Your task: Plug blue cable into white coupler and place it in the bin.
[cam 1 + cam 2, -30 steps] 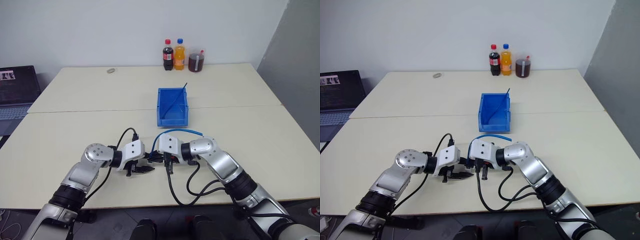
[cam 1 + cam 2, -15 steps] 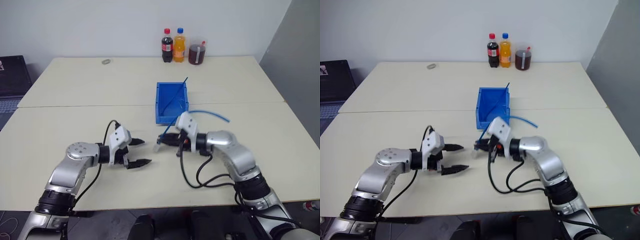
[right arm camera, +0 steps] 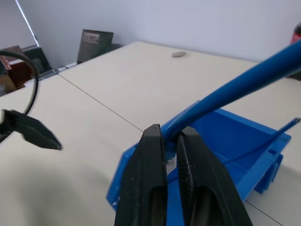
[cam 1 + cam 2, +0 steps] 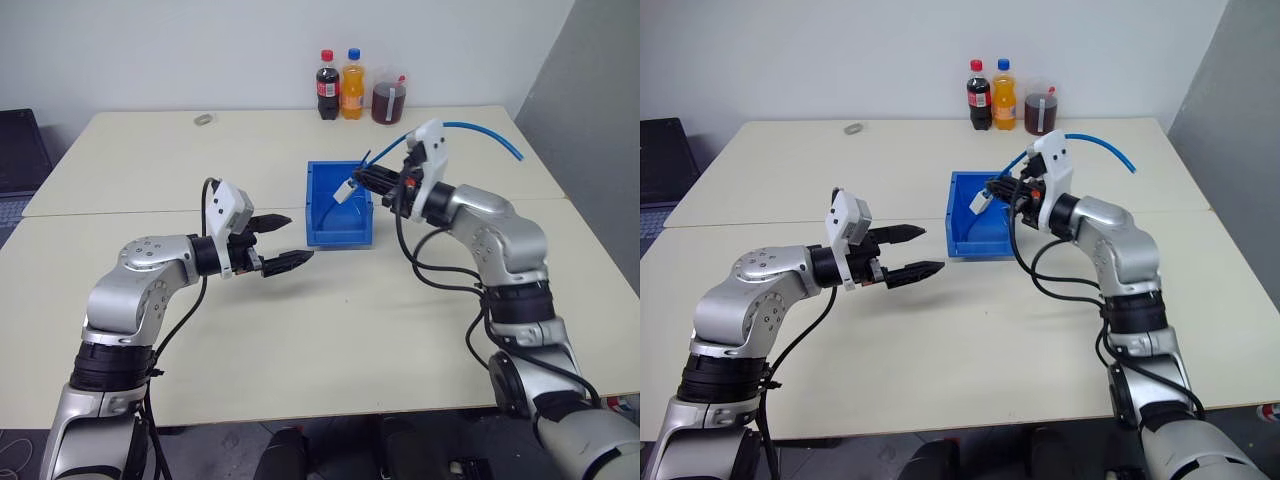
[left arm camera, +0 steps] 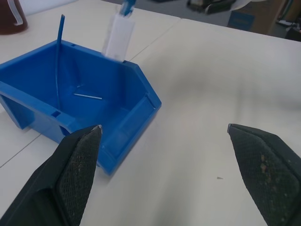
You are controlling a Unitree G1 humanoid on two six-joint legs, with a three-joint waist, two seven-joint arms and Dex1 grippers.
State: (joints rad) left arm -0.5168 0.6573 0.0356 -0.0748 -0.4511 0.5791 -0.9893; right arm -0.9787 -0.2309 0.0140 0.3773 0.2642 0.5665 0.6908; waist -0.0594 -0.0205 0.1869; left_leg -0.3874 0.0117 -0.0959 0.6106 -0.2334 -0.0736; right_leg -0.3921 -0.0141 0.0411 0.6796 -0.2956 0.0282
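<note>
My right gripper [image 4: 364,178] is shut on the blue cable [image 4: 470,127] just behind its plug, and it hovers over the bin [image 4: 340,238]. The cable arcs back over the wrist to a free end. The white coupler [image 4: 345,192] hangs on the plug end, tilted down above the bin's inside; it also shows in the left wrist view as the coupler [image 5: 117,35]. The right wrist view has both fingers [image 3: 153,179] pressed on the cable [image 3: 235,84]. To the left of the bin's front, my left gripper [image 4: 300,237] is open and holds nothing.
A thin dark-blue strand [image 5: 59,56] leans inside the bin. At the table's far edge stand a cola bottle [image 4: 326,85], an orange bottle [image 4: 351,84] and a jar of dark drink [image 4: 388,97]. A small grey object [image 4: 205,119] lies far left.
The right gripper has lifted the cable with the coupler from the table's front up over the bin. The left gripper has opened wide, drawn away from the coupler and risen. The camera has shifted.
</note>
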